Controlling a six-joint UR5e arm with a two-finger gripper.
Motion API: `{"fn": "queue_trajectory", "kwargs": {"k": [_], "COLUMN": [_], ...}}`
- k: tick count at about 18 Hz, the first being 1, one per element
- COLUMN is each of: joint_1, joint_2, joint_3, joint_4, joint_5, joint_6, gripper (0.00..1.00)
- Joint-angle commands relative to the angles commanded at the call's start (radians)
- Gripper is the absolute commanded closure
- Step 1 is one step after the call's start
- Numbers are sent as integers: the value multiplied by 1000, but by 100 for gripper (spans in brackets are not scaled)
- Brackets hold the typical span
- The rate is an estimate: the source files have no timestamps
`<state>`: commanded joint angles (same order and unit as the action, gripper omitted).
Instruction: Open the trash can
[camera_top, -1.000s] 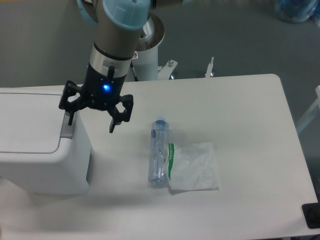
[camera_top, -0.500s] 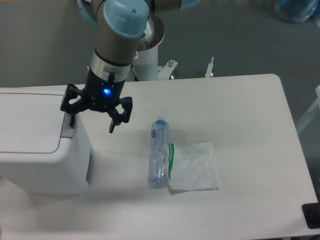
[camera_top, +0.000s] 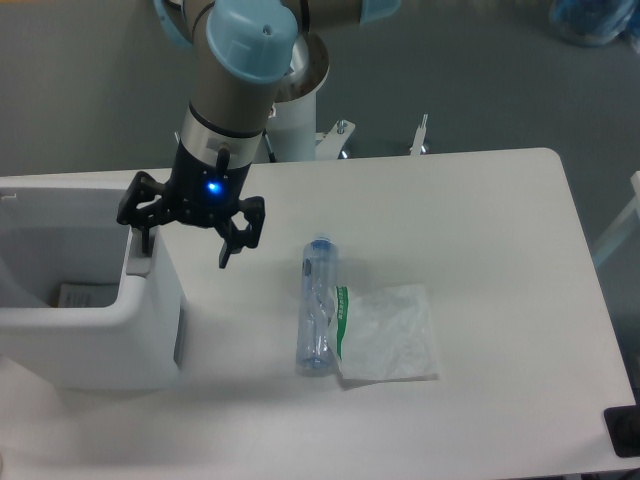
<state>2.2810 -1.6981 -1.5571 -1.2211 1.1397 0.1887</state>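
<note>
Now I have the gripper (camera_top: 190, 228) hanging at the right edge of the bin (camera_top: 90, 330), its 2 fingers spread wide and holding nothing. One finger (camera_top: 143, 232) points down onto the grey tab (camera_top: 137, 262) at the bin's right rim, and the other hangs over bare table (camera_top: 480, 220) just beside the bin wall. That straddle makes sense to me: only 1 fingertip is needed to push the tab, so the spread keeps the other finger off the plastic. The bin sits at the left end of the table, running out of view on the left, and from above I can look straight into its cavity, with a pale flat thing lying on the bottom. I see no flat lid across the top, so I judge the bin open and the task about finished; where the lid has swung to I cannot tell. Whether the fingertip is touching the tab or just above it I also cannot tell from this angle. The bottle (camera_top: 317, 305) lies on its side mid-table, with the bag (camera_top: 392, 335) touching its right side, both well apart from the bin. I take them for waste waiting to go in, parked where the arm can work the tab without knocking them.
</note>
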Motion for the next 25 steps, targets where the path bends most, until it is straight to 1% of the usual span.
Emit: {"fn": "queue_trajectory", "kwargs": {"k": [3, 5, 7, 9, 11, 13, 16, 19, 20, 21, 23, 24, 25], "joint_1": [2, 21, 64, 101, 159, 214, 328, 431, 495, 523, 554, 572, 580], "joint_2": [3, 2, 6, 6, 2, -15, -47, -110, -127, -139, -167, -179, -187], "joint_3": [29, 40, 40, 38, 37, 25, 11, 23, 32, 35, 40, 40, 40], "joint_4": [12, 34, 69, 75, 77, 77, 78, 78, 78, 78, 78, 78, 77], "joint_5": [20, 32, 34, 37, 55, 93, 112, 114, 114, 114, 118, 133, 171], "joint_6": [14, 17, 29, 81, 165, 268, 398, 540, 620, 677, 783, 832, 888], "gripper": [0, 0, 0, 0, 0, 0, 0, 0, 0, 0, 0, 0, 0]}}
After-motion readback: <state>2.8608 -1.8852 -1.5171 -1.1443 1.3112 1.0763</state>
